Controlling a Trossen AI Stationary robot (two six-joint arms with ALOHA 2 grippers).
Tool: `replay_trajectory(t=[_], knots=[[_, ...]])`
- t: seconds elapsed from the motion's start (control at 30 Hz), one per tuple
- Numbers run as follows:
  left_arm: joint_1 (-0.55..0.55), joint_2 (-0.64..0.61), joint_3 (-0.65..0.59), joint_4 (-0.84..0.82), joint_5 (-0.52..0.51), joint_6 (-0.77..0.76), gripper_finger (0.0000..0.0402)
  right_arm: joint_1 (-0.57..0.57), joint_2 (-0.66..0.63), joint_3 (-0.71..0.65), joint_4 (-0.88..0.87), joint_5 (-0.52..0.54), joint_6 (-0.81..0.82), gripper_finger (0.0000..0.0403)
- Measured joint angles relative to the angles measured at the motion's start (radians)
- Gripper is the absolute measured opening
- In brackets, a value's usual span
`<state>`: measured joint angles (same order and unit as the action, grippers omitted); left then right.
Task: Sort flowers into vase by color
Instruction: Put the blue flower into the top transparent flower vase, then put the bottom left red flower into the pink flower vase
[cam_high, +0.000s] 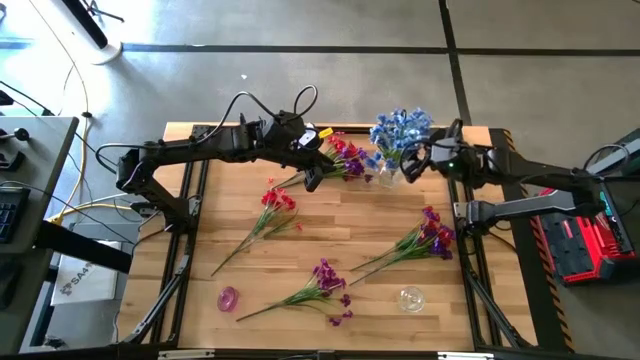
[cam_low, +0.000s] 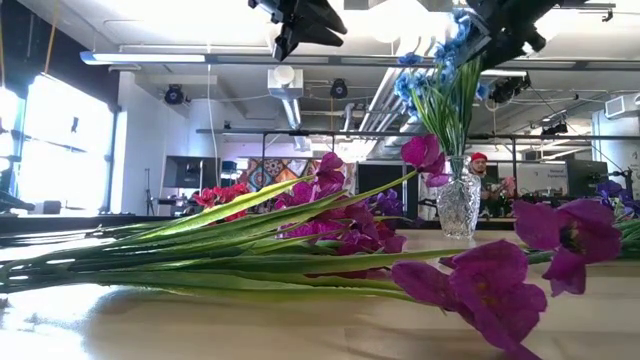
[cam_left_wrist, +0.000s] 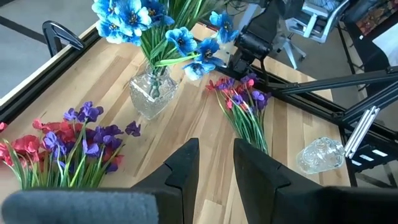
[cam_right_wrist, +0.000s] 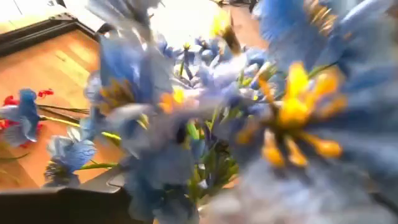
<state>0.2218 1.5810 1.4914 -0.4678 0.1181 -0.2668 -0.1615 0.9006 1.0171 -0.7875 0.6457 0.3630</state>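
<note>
Blue flowers, yellow-centred, upright in glass vase beside right end effector; grip state unclear.

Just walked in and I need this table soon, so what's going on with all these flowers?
Two robot arms are sorting flowers into vases. The blue flowers already stand in a glass vase at the table's far edge, with the right gripper beside them. The left gripper hovers near a red and purple spray lying by that vase. A red spray and two purple sprays still lie on the table.
</note>
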Motion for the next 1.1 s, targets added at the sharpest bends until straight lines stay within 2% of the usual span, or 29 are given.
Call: replay_trajectory(t=[0.17,0.33,0.6,0.73,0.93,1.1], knots=[[0.0,0.0,0.0,0.001,-0.001,0.0,0.0087,0.001,-0.024,0.078,-0.018,-0.054,0.005,0.027],[0.0,0.0,0.0,0.001,-0.001,0.0,0.0087,0.0,-0.028,0.167,-0.149,-0.075,0.053,0.0263],[-0.001,0.0,0.0,0.001,-0.027,-0.003,0.0087,0.0,-0.025,0.173,-0.232,-0.098,0.118,0.0259],[0.0,0.0,0.0,-0.011,-0.037,-0.017,0.0087,0.021,-0.046,0.173,-0.15,-0.113,0.165,0.0259],[0.016,0.009,-0.077,-0.043,-0.031,0.051,0.0087,0.074,-0.079,0.174,0.113,-0.265,0.181,0.0258],[0.051,0.008,-0.176,-0.044,-0.019,0.03,0.0087,0.122,-0.066,0.174,0.131,-0.278,0.204,0.0258]])
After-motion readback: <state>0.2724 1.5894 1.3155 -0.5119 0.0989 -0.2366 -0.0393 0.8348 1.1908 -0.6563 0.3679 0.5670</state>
